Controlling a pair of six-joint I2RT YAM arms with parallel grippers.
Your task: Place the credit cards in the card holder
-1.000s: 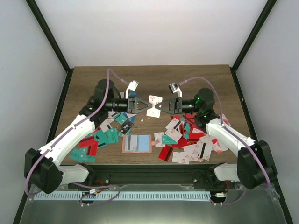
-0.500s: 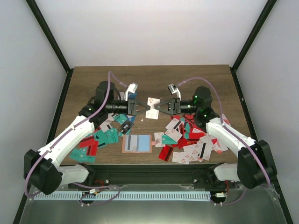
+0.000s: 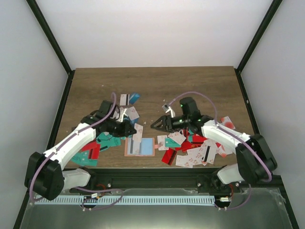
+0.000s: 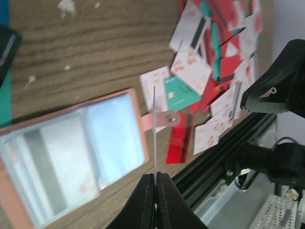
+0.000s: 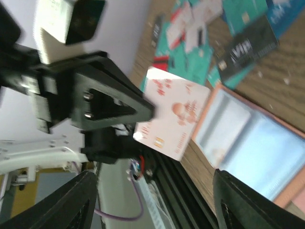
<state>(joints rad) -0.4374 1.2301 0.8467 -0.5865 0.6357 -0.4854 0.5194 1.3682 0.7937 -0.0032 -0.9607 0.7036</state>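
The salmon-pink card holder (image 3: 139, 146) lies open near the table's front edge, its clear slots facing up (image 4: 71, 157). My left gripper (image 3: 134, 129) hovers just above its upper edge, shut on a white credit card (image 3: 138, 132) with red marks. That card shows edge-on (image 4: 155, 124) in the left wrist view, and its face shows (image 5: 174, 119) in the right wrist view. My right gripper (image 3: 155, 126) hangs open and holds nothing, a little right of the held card. More credit cards lie in a teal and red heap (image 3: 108, 139) on the left and a red and white heap (image 3: 198, 150) on the right.
A few loose cards (image 3: 128, 99) lie behind the left arm. A black frame rail (image 3: 152, 175) borders the table's front edge, right below the card holder. Small white scraps dot the wood beside the holder (image 4: 66, 5).
Both arms have come down from the raised spot where they held one white card between them. The right gripper let go and opened; the left carried the card down over the holder.
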